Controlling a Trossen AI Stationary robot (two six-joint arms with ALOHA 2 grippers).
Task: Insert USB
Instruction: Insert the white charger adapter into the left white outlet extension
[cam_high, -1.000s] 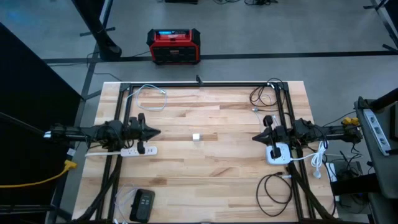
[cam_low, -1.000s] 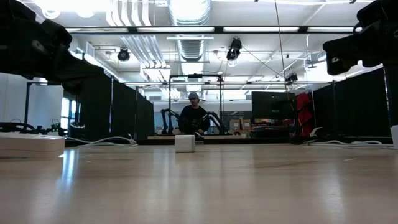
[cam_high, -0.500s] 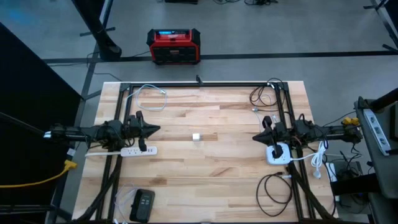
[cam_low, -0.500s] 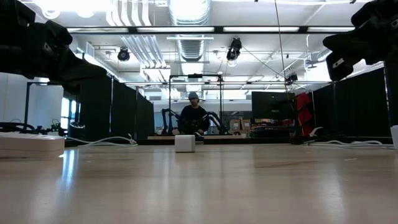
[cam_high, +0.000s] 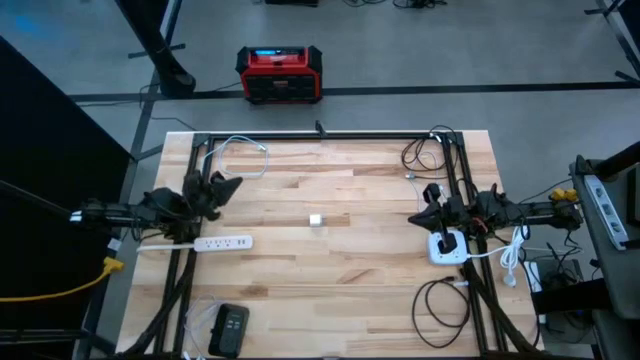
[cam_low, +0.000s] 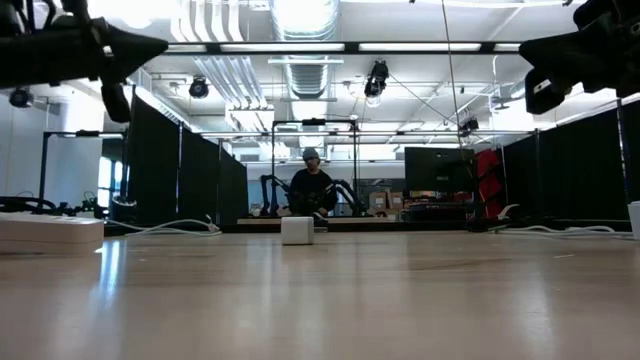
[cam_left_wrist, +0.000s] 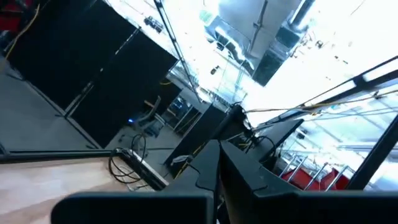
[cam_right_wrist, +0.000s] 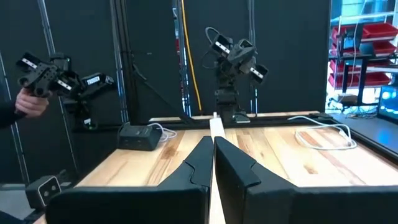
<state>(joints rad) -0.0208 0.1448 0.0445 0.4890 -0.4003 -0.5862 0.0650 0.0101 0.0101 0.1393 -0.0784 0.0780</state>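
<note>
The small white cube-shaped USB block (cam_high: 316, 220) is seen on the plank-wood table (cam_high: 330, 290), between the closed, empty left gripper (cam_high: 232, 183) and closed, empty right gripper (cam_high: 412, 220). Its port cannot be made out.

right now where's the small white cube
In the high view the small white cube sits alone near the table's centre, between both arms.
</note>
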